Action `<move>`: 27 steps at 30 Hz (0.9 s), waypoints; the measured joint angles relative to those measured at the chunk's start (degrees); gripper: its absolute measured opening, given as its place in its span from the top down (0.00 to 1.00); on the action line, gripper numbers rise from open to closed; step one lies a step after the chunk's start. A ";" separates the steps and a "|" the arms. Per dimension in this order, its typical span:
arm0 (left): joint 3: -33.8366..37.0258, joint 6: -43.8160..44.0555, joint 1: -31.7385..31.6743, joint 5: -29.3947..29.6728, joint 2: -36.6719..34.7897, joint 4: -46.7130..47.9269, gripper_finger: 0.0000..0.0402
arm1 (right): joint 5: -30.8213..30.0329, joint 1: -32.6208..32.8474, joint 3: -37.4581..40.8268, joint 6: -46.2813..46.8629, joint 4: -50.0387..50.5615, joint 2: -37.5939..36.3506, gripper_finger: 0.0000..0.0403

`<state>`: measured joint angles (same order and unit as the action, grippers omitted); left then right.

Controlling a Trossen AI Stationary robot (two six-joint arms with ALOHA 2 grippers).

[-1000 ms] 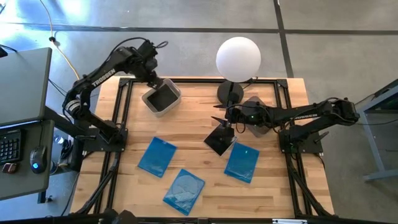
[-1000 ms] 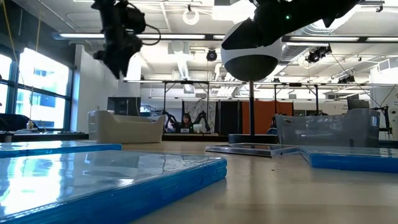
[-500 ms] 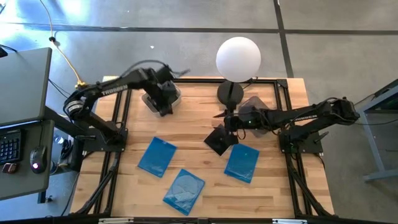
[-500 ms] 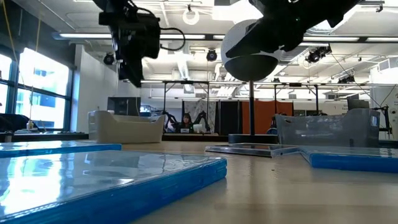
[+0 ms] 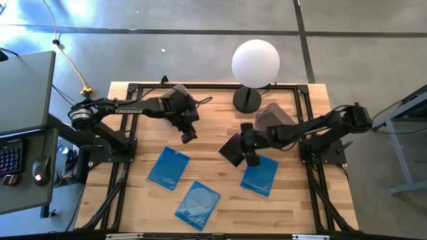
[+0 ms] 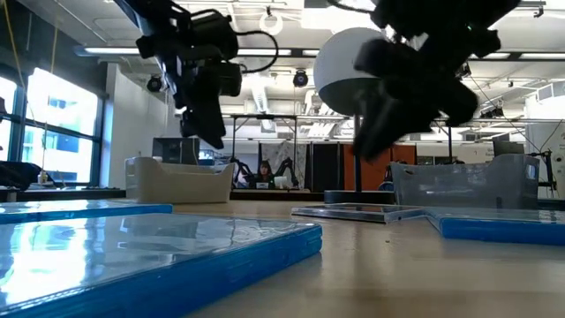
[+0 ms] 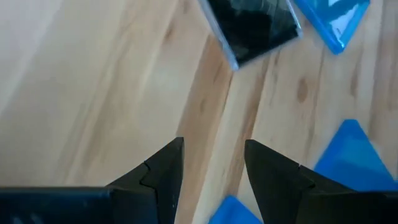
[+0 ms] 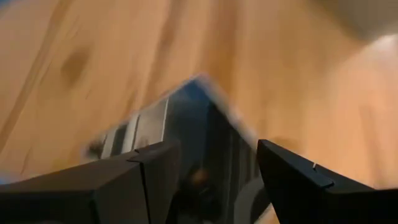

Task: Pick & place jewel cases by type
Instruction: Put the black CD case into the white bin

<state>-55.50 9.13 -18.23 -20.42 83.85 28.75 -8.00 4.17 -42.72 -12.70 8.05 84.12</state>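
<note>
Right gripper [image 5: 253, 157], jaws wide, empty, hovers directly over squarish black plastic jewel case [image 5: 235, 149] on counter; left gripper [image 5: 189, 136], jaws parted, empty, farther.

Left gripper [image 5: 189, 136] hangs above bare wooden tabletop [image 5: 207, 113], nothing beneath its parted fingers. Squarish black jewel case [image 5: 235, 149] ahead, translucent blue rectangular cases [image 5: 168, 167] nearer. Right gripper [image 5: 253, 159] low between black case and another blue case [image 5: 260, 175]; grey bin [image 5: 271, 116] behind it.

Both arms reach inward, left pincer [image 5: 189, 137] and right pincer [image 5: 251, 159] gaping, empty.
</note>
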 joint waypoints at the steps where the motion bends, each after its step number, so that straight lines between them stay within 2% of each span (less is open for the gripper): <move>1: 0.20 -0.12 0.57 1.30 0.00 -0.96 0.58 | 0.01 0.67 0.00 -0.79 1.76 0.82 0.48; 7: 0.89 0.75 2.24 8.87 0.00 -3.19 0.58 | -1.48 3.84 0.02 -1.63 7.33 2.55 0.48; 13: 0.83 15.06 2.07 14.03 2.03 -12.21 0.58 | -5.46 5.85 0.77 -4.42 7.29 2.82 0.48; 16: 0.75 17.07 2.11 13.47 4.76 -18.35 0.58 | -8.81 7.02 1.75 -6.82 6.85 3.44 0.48; 27: 0.83 24.38 2.11 10.14 18.46 -34.85 0.58 | -10.06 10.26 3.28 -7.35 4.95 4.89 0.48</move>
<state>-54.68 33.51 -16.12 -10.28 102.31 -6.11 -18.06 14.44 -39.44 -20.05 13.00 89.01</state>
